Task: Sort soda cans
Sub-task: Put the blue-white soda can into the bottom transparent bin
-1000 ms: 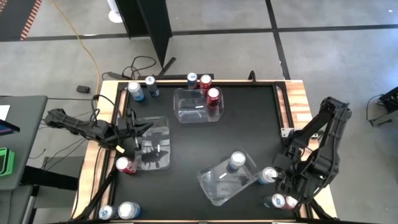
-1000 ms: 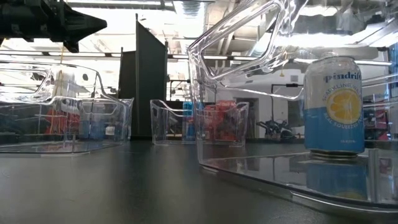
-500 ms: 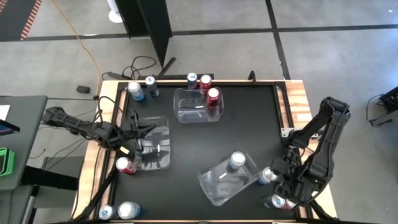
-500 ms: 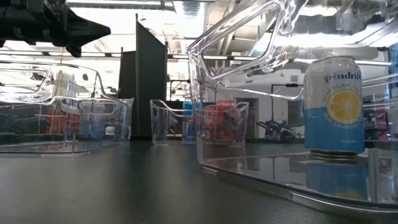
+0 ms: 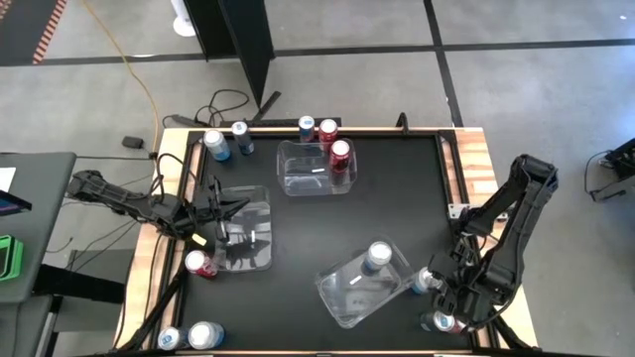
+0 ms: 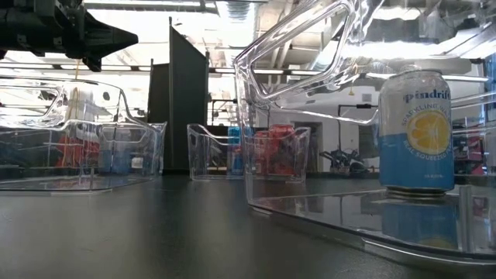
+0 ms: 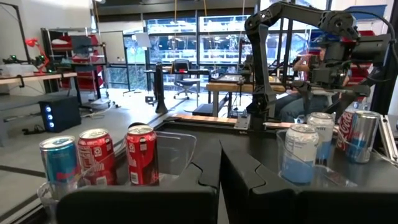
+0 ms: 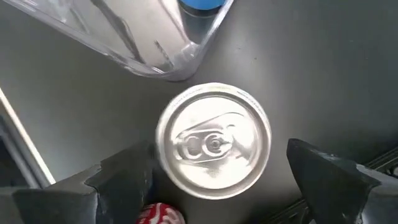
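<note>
The can (image 8: pixel 213 144) I am after stands upright near the table's (image 5: pixel 397 213) right front corner, just outside the corner of the tilted clear bin (image 5: pixel 359 283), with a red can (image 8: pixel 158 214) close beside it. My right gripper (image 8: pixel 230 177) hangs straight above that can, fingers spread wide on either side of the lid, gripping nothing. I judge the pick is lined up and only the descent and squeeze remain. The lid is smooth brushed metal, round, with a pull tab. The bin is thin, glossy plastic. My left gripper (image 5: pixel 213 210) waits shut and empty over the bin by the left edge.
</note>
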